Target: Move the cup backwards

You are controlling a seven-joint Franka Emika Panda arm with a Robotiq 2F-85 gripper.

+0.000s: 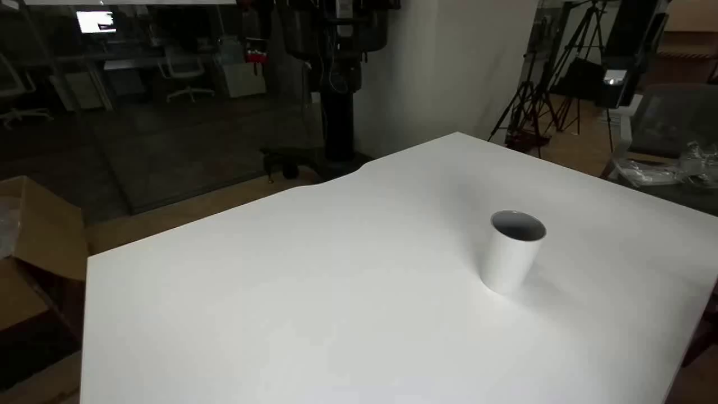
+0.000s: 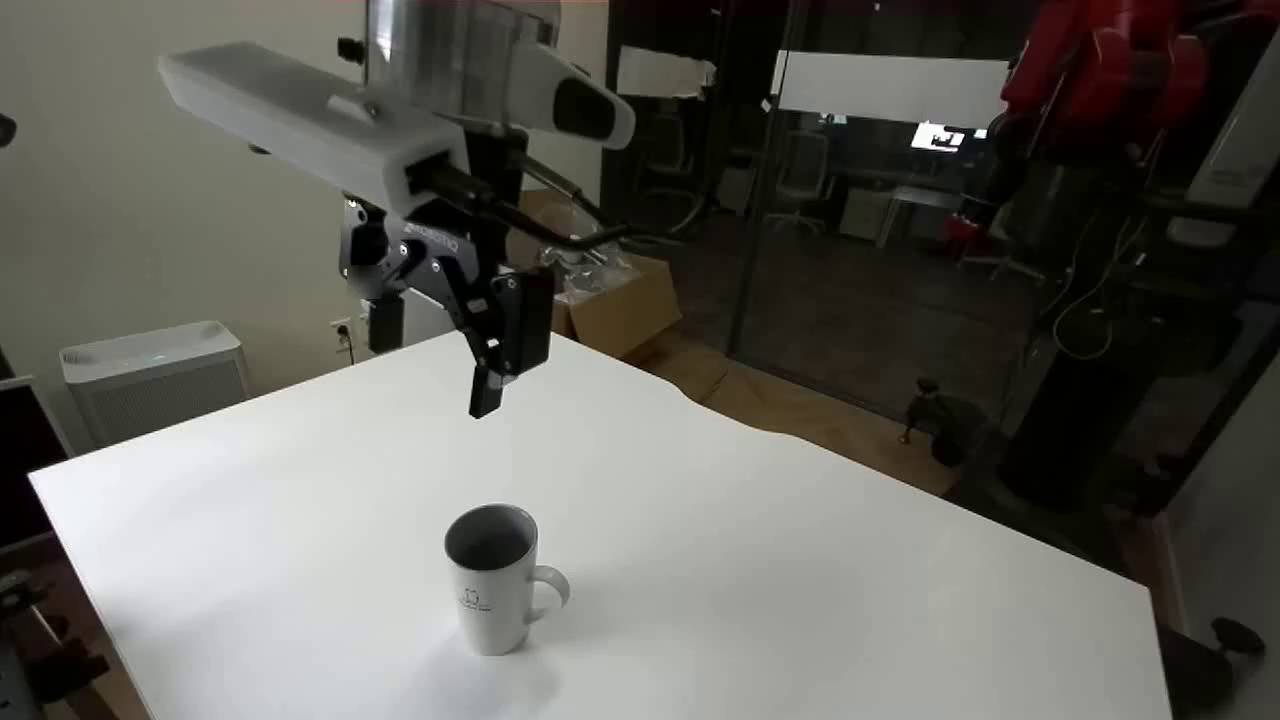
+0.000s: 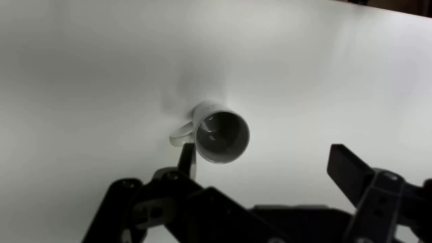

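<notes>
The cup [image 1: 509, 264] stands upright on the white table [image 1: 291, 286]. It is white, slightly tapered and grey inside. An exterior view shows its handle and a small dark print on the cup [image 2: 488, 605]. My gripper [image 2: 436, 357] is open and empty, above the table and higher than the cup. In the wrist view the cup [image 3: 221, 136] shows from above, with its handle to the left. There the gripper [image 3: 266, 158] has its fingers wide apart. The left fingertip overlaps the cup's lower left edge in the picture, with no visible contact. The gripper is out of sight in an exterior view.
The table [image 2: 800, 560] has a notched edge on one side. Cardboard boxes [image 1: 50, 235] stand on the floor beyond the table. A white appliance [image 2: 155, 375] stands by the wall. Tripods [image 1: 552, 84] and a dark stand [image 1: 339, 123] are off the table.
</notes>
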